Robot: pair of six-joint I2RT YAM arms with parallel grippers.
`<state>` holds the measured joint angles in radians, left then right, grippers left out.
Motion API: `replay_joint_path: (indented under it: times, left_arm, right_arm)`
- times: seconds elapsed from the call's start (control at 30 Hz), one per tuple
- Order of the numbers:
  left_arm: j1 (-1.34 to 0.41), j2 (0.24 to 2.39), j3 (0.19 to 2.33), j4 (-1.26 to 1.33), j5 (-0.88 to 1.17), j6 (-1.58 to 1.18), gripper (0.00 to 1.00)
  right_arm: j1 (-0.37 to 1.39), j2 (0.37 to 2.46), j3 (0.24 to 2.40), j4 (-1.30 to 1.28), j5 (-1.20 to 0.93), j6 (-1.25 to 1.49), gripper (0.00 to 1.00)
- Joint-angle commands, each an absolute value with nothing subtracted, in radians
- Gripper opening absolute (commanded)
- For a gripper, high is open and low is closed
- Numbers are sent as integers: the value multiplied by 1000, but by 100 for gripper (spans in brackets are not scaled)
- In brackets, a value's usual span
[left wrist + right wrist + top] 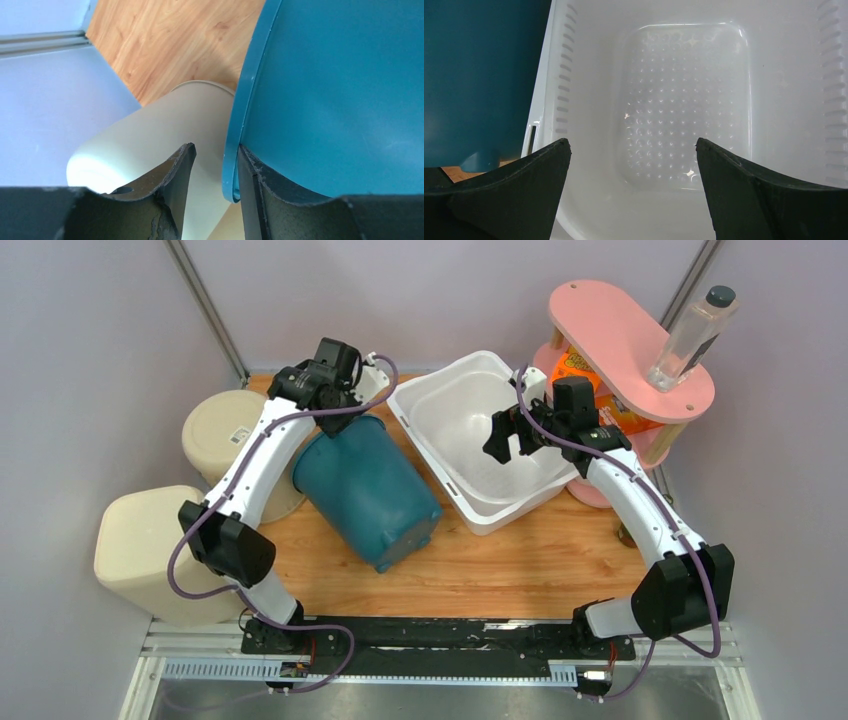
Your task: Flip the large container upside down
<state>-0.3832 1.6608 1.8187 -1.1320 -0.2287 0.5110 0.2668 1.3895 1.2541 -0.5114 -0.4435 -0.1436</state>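
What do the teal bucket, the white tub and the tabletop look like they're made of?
The teal bucket: probably moulded plastic, matte, thin moulded rim. The white tub: glossy, slightly translucent plastic, glints on its dimpled base. The tabletop: wood or wood-look laminate, grain visible.

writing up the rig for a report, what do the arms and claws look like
The left arm and right arm have white tube links and chunky black joint housings. A purple cable loops loosely along each. The left claw and right claw are matte black with curved, tapering fingers; the left's edges look scuffed. No readable markings.
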Motion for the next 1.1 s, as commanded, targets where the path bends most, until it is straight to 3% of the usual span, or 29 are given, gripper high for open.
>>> replay_joint_path:
  times: [0.0,0.27,0.47,0.73,0.83,1.07]
  left_arm:
    - [-377,1744,1824,-1129,-327,484,46]
    - [-333,1824,1890,-1070,-427,479,31]
    - [-263,1916,1994,-1064,-418,500,28]
    - [-238,1984,1976,-1017,-434,520,26]
    - [-239,1978,1939,-994,-441,525,26]
    - [-238,1971,1868,-935,-470,533,37]
  right_arm:
    - [263,1372,1253,-475,-447,-153,100]
    - [264,1360,1247,-477,-463,-153,100]
    - [263,1350,1220,-476,-476,-147,100]
    - [263,1331,1198,-475,-472,-156,100]
    - [264,1320,1182,-473,-465,-159,100]
    - [263,1337,1196,-473,-476,-142,100]
